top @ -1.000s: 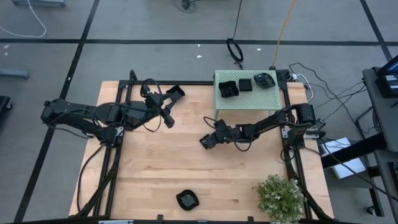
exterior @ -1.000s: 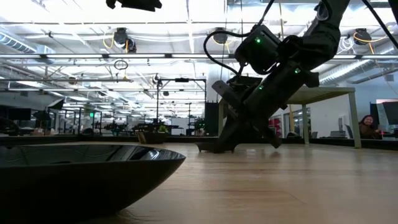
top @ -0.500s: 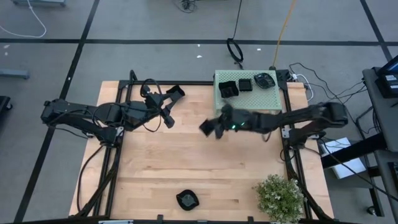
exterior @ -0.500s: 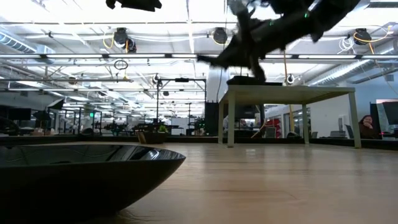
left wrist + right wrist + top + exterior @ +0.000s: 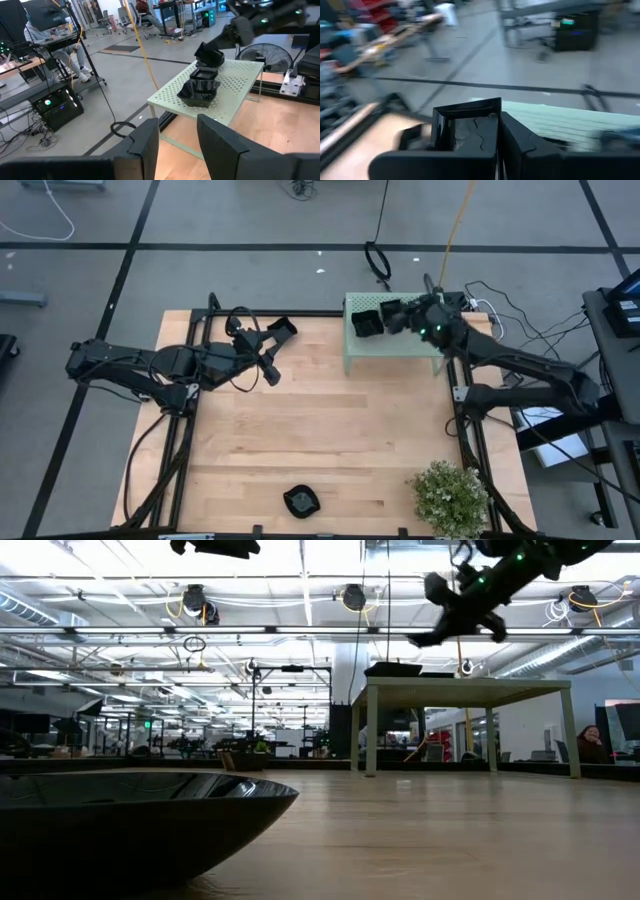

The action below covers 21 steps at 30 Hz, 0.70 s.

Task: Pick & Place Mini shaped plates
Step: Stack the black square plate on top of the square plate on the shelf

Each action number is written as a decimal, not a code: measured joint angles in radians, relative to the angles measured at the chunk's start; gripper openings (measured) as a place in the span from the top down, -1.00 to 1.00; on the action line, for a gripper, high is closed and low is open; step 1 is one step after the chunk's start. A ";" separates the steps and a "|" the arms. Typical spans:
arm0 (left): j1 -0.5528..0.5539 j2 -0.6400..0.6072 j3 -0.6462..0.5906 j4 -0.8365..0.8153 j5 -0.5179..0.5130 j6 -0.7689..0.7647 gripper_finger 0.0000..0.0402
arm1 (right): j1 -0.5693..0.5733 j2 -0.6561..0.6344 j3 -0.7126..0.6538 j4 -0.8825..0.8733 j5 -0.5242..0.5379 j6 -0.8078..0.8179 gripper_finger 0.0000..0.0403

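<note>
My right gripper hovers over the pale green stand at the table's far right, shut on a small square black plate. The low view shows it well above the stand top. Black plates rest flat on the stand, side by side. One wavy-rimmed plate sits on the table near the near edge and fills the low view's foreground. My left gripper waits, open, over the table's far left part. My right gripper pinches the square plate by one side wall between its two fingers, one finger inside the dish and one outside. The plate is lifted clear, above the stand, and sticks out beyond the fingertips.
A small bushy green plant stands at the table's near right corner. Bare wood lies across the table's middle. Cables run behind the stand. A person sits at a desk beyond the table.
My right gripper has risen from table height near the table's middle and swung toward the far right edge, ending above the green stand. The square plate has gone with it, lifted clear of the table.
</note>
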 joint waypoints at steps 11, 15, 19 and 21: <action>0.001 0.000 0.000 0.000 -0.007 0.055 0.32 | -0.198 0.026 0.000 -0.107 -0.186 0.101 0.98; 0.001 0.000 0.000 0.000 -0.008 0.060 0.32 | -0.217 0.050 0.000 -0.104 -0.186 0.100 0.98; 0.001 0.000 0.000 0.000 -0.008 0.059 0.32 | -0.223 0.065 0.000 -0.104 -0.187 0.101 0.98; 0.001 0.000 0.000 0.000 -0.008 0.058 0.32 | -0.223 0.074 0.000 -0.104 -0.187 0.101 0.98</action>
